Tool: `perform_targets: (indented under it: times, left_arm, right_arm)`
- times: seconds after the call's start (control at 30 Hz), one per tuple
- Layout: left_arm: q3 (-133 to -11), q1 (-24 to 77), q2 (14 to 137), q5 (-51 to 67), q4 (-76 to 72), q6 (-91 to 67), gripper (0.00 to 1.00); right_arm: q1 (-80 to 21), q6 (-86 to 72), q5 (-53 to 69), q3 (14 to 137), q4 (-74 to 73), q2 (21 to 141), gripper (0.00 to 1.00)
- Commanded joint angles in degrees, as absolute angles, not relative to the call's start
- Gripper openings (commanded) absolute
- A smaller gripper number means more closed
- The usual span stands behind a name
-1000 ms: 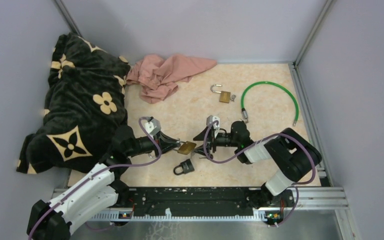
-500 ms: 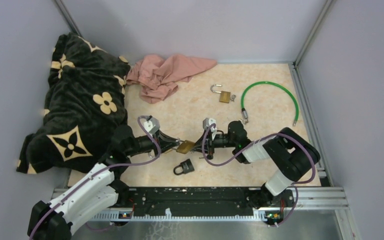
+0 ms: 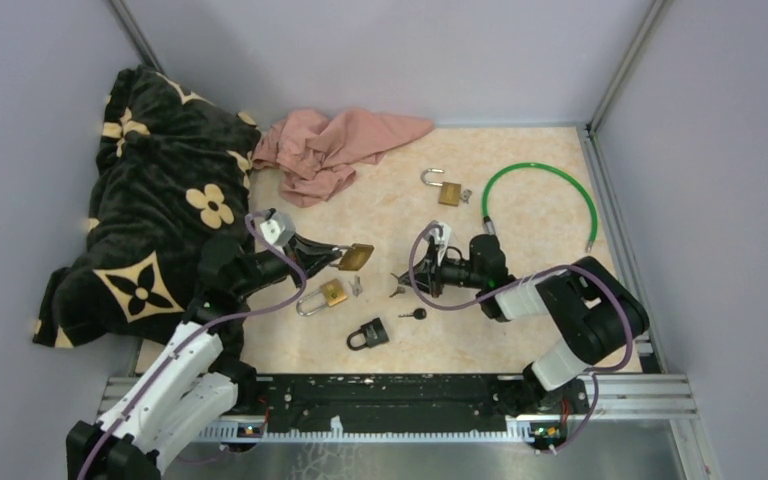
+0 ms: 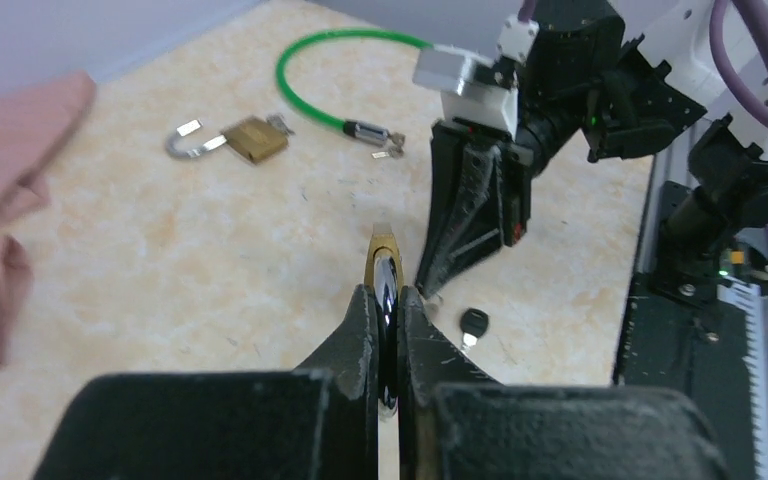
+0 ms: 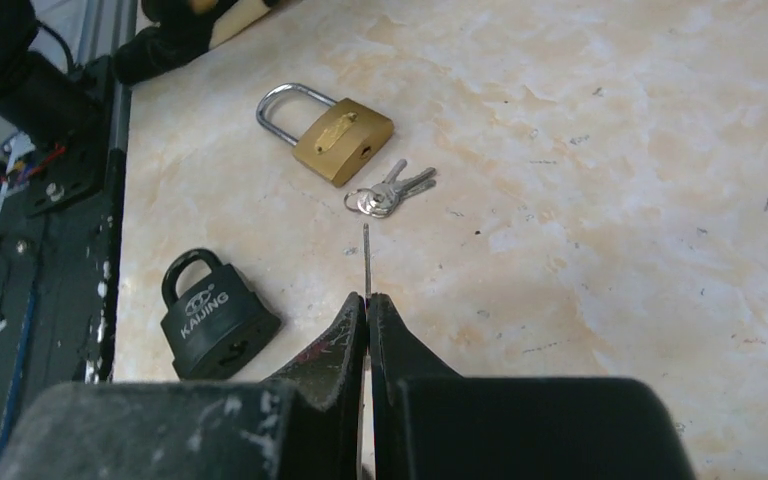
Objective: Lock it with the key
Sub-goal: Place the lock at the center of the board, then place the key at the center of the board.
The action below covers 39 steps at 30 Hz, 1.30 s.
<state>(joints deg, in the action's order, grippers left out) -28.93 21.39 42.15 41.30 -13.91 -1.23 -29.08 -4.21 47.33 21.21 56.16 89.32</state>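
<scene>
My left gripper (image 3: 338, 256) (image 4: 387, 300) is shut on the shackle of a brass padlock (image 3: 356, 257) (image 4: 381, 252) and holds it above the table, body pointing right. My right gripper (image 3: 401, 285) (image 5: 368, 300) sits low over the table, shut on a thin key (image 5: 366, 255) seen edge-on, its blade poking out past the fingertips. The two grippers are apart, tips facing each other. A black-headed key (image 3: 415, 313) (image 4: 472, 325) lies loose on the table in front of the right gripper.
A second brass padlock (image 3: 322, 297) (image 5: 332, 130) with a key bunch (image 5: 390, 192) and a black padlock (image 3: 368, 333) (image 5: 215, 315) lie near the front. At the back lie a third brass padlock (image 3: 445, 190), a green cable (image 3: 545, 190), pink cloth (image 3: 335, 145) and a dark blanket (image 3: 160, 210).
The left gripper lifted the brass padlock up and back to the left. The right gripper shut and drew back to the right. A black-headed key now lies on the table.
</scene>
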Motion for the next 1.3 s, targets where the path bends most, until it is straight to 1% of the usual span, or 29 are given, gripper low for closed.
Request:
perform_targets:
  times: [0.0, 0.07, 0.17, 0.3, 0.37, 0.53, 0.6, 0.63, 0.7, 0.8, 0.87, 0.97, 1.1, 1.27]
  left_arm:
    - [-24.7, 22.1, 48.8, 38.3, -25.1, -20.4, 0.0]
    - [-23.8, 24.4, 53.8, 35.1, -27.9, -25.8, 0.0]
    - [-25.3, 29.7, 60.9, 28.6, -29.1, -25.9, 0.0]
    - [-28.0, 33.6, 70.9, 26.5, -34.2, -28.6, 0.0]
    - [-29.3, 35.3, 74.8, 25.6, -35.6, -27.5, 0.0]
    - [-30.7, 36.0, 81.7, 19.4, -35.6, -24.5, 0.0]
    - [-30.6, 36.1, 82.8, 17.7, -36.6, -21.8, 0.2]
    - [-30.4, 36.2, 82.9, 17.2, -37.5, -20.2, 0.32]
    - [-29.9, 36.6, 82.7, 16.2, -40.4, -16.4, 0.53]
    - [-29.4, 36.8, 81.1, 14.6, -43.7, -9.5, 0.77]
    - [-28.9, 36.9, 79.2, 12.9, -44.1, -5.7, 0.97]
    - [-27.2, 37.0, 74.4, 9.6, -42.0, -2.9, 0.99]
    - [-23.7, 36.9, 66.4, 7.6, -38.4, -1.9, 0.99]
    - [-19.0, 36.7, 57.6, 6.0, -37.7, -1.2, 0.99]
  right_arm:
    - [-28.7, -9.9, 40.4, 26.9, 46.6, 84.3, 0.0]
    - [-28.7, -11.1, 38.7, 30.0, 36.1, 81.7, 0.0]
    - [-28.7, -11.9, 36.4, 30.6, 26.6, 77.2, 0.0]
    - [-28.7, -14.0, 34.3, 29.3, 21.8, 72.4, 0.0]
    - [-28.7, -14.9, 33.3, 29.1, 20.6, 71.0, 0.0]
    - [-28.7, -14.1, 30.6, 29.9, 16.8, 70.3, 0.0]
    - [-28.7, -13.3, 30.2, 30.6, 16.0, 71.1, 0.0]
    - [-28.7, -13.2, 30.1, 31.0, 15.8, 71.5, 0.0]
    - [-28.7, -13.1, 29.5, 32.0, 15.5, 73.1, 0.0]
    - [-28.7, -12.9, 28.2, 33.7, 16.2, 76.1, 0.0]
    - [-28.7, -12.6, 26.8, 36.1, 16.1, 79.1, 0.0]
    - [-28.7, -11.7, 24.4, 40.4, 13.7, 84.3, 0.0]
    - [-29.6, -10.6, 25.0, 45.2, 11.2, 91.2, 0.0]
    - [-32.3, -8.3, 22.1, 49.5, 8.5, 96.2, 0.0]
